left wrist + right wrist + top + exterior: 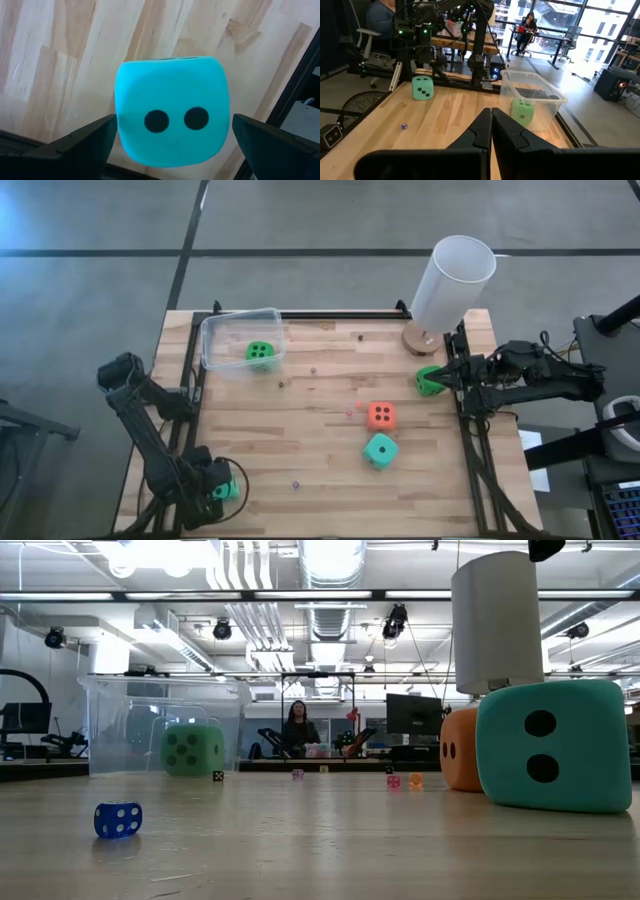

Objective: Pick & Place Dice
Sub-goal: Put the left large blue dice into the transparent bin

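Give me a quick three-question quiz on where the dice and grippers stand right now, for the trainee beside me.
1. True or false: the clear tub holds two dice.
2. Which gripper stands open around a die on the table? A) left gripper B) right gripper C) neither
3. What colour is the die lying nearest the orange die?

Key:
1. False: only one green die lies in it.
2. A: its fingers flank a cube die; the right gripper is shut, next to a second green die.
3. Teal: the teal die.
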Motion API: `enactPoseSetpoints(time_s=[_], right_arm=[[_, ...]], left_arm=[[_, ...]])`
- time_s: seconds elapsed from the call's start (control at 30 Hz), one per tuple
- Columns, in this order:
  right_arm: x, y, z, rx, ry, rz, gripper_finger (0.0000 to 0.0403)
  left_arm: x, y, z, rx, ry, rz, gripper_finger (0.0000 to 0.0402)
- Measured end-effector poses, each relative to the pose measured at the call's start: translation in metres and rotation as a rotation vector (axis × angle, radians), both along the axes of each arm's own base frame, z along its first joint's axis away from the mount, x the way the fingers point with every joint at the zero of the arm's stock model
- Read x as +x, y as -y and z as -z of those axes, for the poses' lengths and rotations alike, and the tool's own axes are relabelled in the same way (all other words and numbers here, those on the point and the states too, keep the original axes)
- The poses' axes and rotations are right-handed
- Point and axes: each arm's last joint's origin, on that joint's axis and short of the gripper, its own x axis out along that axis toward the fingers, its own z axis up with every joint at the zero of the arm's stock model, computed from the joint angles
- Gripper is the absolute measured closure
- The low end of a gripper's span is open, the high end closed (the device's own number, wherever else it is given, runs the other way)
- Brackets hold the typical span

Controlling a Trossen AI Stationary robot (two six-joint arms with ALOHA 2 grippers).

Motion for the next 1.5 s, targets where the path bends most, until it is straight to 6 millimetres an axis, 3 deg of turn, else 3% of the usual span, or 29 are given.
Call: enactPoseSetpoints(time_s=[0.9, 1.5], right_arm=[[0.0, 0.0, 0.0, 0.001, 0.0, 0.0, 0.0394], [0.0, 0.0, 0.0, 0.001, 0.0, 0.0, 0.0394]], left_arm=[[0.003, 0.004, 0.005, 0.002, 0.009, -0.054, 0.0002], [0.023, 0.0, -0.008, -0.024, 0.055, -0.103, 0.0002]])
